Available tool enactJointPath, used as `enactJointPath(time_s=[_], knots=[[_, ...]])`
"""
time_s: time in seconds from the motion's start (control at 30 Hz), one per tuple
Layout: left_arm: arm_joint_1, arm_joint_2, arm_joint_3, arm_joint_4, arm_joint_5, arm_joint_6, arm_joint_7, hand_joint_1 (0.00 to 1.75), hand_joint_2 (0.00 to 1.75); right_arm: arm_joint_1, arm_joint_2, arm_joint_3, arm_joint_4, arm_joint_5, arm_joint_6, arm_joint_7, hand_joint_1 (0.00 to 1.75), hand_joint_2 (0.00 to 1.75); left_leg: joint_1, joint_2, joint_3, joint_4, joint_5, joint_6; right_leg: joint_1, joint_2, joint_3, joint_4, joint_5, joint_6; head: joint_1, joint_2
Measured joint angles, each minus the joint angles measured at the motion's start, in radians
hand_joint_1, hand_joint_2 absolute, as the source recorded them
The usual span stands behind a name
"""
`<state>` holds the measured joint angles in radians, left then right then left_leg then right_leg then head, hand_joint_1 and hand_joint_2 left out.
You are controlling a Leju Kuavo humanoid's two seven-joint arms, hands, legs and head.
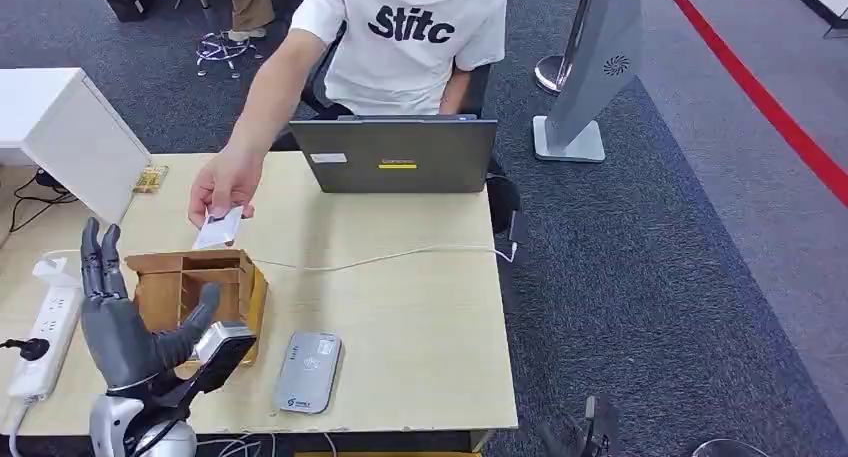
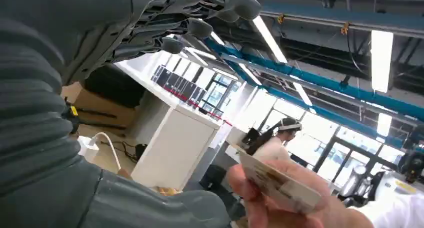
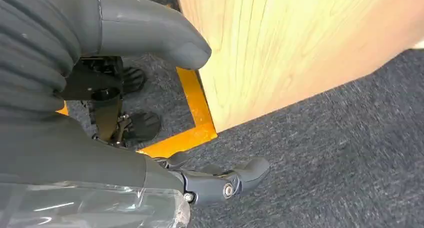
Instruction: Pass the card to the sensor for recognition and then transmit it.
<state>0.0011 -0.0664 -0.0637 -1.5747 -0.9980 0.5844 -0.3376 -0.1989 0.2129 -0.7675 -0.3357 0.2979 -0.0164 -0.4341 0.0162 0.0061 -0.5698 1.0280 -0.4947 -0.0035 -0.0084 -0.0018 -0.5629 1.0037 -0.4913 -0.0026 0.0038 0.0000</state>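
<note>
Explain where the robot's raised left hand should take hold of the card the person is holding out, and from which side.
Probably the card's free lower end, the part sticking out below the person's hand, which pinches its upper end. The left hand is raised, fingers apart, nearer the robot, so coming up from the robot's side above the wooden box suits.

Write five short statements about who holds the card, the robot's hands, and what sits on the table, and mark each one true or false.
1. A person's hand holds the card above the wooden box. True.
2. The left hand grips the card. False: it is raised with fingers apart and holds nothing.
3. The grey card reader lies flat on the table, beside the wooden box. True.
4. The laptop lies closed flat on the table. False: it stands open, its lid's back facing the robot.
5. The right hand rests on the tabletop. False: it hangs beside the table, over the carpet.
</note>
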Motion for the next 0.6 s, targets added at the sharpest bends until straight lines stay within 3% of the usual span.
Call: enactJointPath(time_s=[0.1, 0.13, 0.43, 0.6], knots=[[-0.054, 0.021, -0.006, 0.076, -0.066, 0.013, 0.035, 0.0, 1.75, -0.007, 0.0, 0.014, 0.003, 0.005, 0.006, 0.006, 0.0, 1.75, 0.0, 0.0, 0.0, 0.0, 0.0, 0.0, 0.0, 0.0, 0.0, 0.0, 0.0, 0.0, 0.0, 0.0], [-0.069, 0.028, -0.008, 0.097, -0.086, 0.014, 0.046, 1.75, 1.75, -0.01, 0.0, 0.017, 0.004, 0.006, 0.01, 0.01, 0.0, 1.75, 0.0, 0.0, 0.0, 0.0, 0.0, 0.0, 0.0, 0.0, 0.0, 0.0, 0.0, 0.0, 0.0, 0.0], [-0.204, 0.111, -0.02, 0.268, -0.319, 0.053, 0.149, 1.75, 1.75, -0.034, 0.0, 0.064, 0.018, 0.009, 0.027, 0.04, 0.0, 1.75, 0.0, 0.0, 0.0, 0.0, 0.001, 0.0, 0.0, 0.0, 0.0, 0.0, 0.0, -0.001, 0.0, 0.0], [-0.25, 0.154, -0.019, 0.302, -0.46, 0.08, 0.197, 1.75, 1.75, -0.046, 0.0, 0.093, 0.024, 0.008, 0.037, 0.056, 0.0, 1.75, 0.0, 0.0, 0.0, 0.0, 0.002, 0.0, 0.0, 0.0, 0.0, 0.001, 0.001, -0.001, 0.0, 0.0]])
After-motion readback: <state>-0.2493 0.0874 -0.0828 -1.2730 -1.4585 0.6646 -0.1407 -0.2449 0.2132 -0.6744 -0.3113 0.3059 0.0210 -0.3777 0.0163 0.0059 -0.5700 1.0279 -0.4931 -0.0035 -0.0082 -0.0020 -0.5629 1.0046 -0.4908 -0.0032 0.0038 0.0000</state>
